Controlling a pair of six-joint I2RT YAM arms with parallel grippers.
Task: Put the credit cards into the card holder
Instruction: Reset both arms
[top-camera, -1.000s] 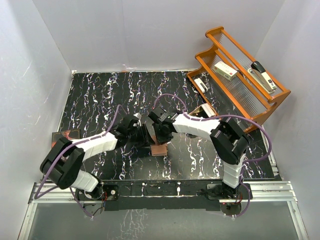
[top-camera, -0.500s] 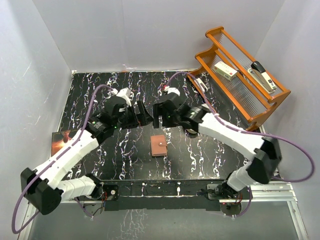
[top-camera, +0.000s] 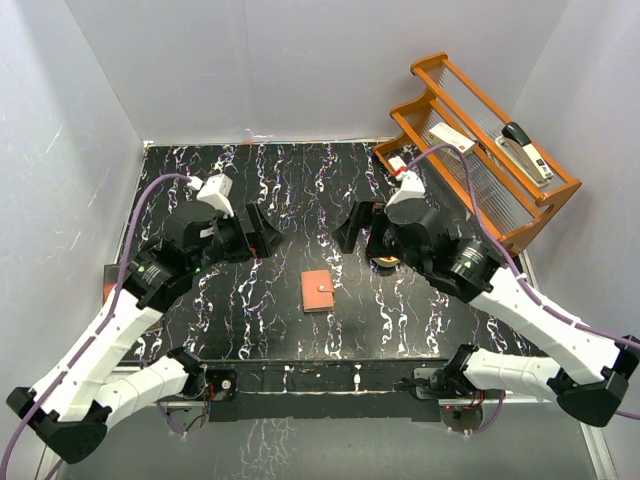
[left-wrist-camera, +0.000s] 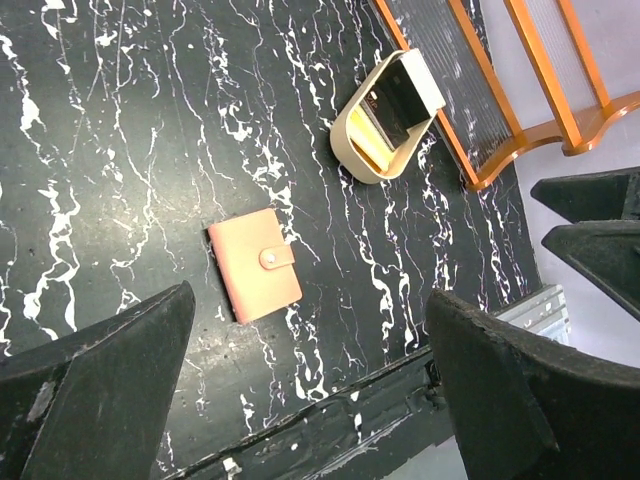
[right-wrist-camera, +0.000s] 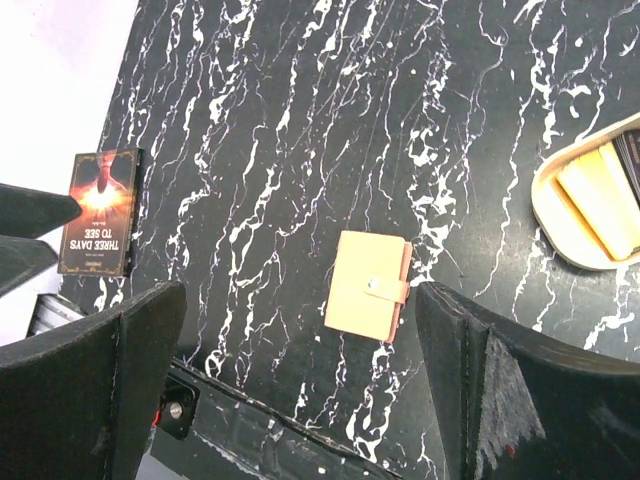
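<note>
The card holder (top-camera: 319, 291) lies shut on the black marbled table, snap tab fastened; it also shows in the left wrist view (left-wrist-camera: 255, 265) and the right wrist view (right-wrist-camera: 368, 285). No credit cards show in any view. My left gripper (top-camera: 262, 232) hangs raised to the upper left of the holder, open and empty (left-wrist-camera: 310, 400). My right gripper (top-camera: 352, 228) hangs raised to its upper right, also open and empty (right-wrist-camera: 300, 390). Neither gripper touches the holder.
A tan oval dish (left-wrist-camera: 390, 118) with a yellowish flat thing and a dark thing stands right of the holder, half under my right arm (top-camera: 385, 262). An orange rack (top-camera: 480, 150) with a stapler fills the back right. A dark booklet (right-wrist-camera: 100, 212) lies at the left edge.
Both grippers have let go and opened wide, then risen away from the card holder, the left one to the left, the right one to the right. The holder stays shut on the table.
</note>
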